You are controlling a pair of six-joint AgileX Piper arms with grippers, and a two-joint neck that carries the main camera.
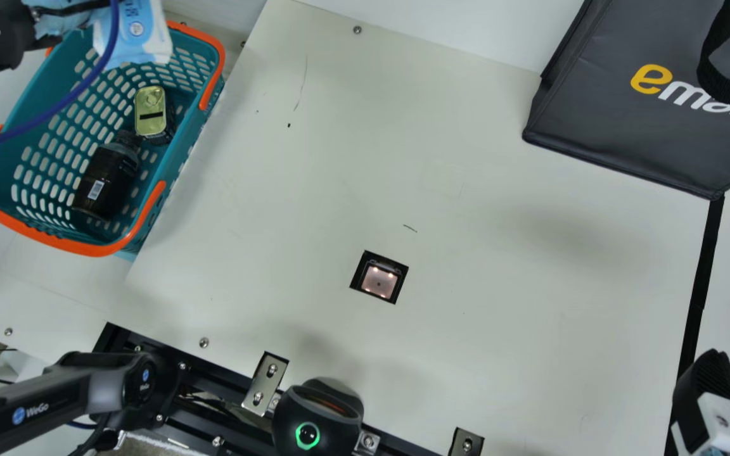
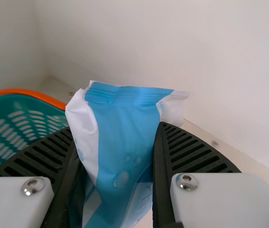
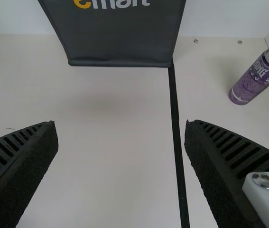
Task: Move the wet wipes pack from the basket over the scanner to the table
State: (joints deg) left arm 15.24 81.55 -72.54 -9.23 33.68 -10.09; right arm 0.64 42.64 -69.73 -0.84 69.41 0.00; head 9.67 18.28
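Inside, the basket (image 1: 38, 158) holds a dark bottle (image 1: 108, 177) beside a tin (image 1: 150, 103).

The left tool (image 1: 61, 24) holds the blue-and-white wet wipes pack (image 1: 142, 35) over one end of the teal basket (image 1: 92, 248), where a gold-topped tin (image 1: 150, 113) and a dark bottle (image 1: 106, 180) lie. A square scanner window (image 1: 379, 282) sits in the cream tabletop (image 1: 466, 354); a dark bag (image 1: 599, 107) stands at upper right, the right tool (image 1: 710, 383) at lower right.

We count one each: blue-white plastic pack (image 2: 122, 137), teal slotted basket (image 1: 178, 155), dark round bottle (image 1: 108, 177), gold-lidded tin (image 1: 151, 104), purple can (image 3: 256, 80), grey bag (image 1: 618, 120), square scanner (image 1: 379, 282).
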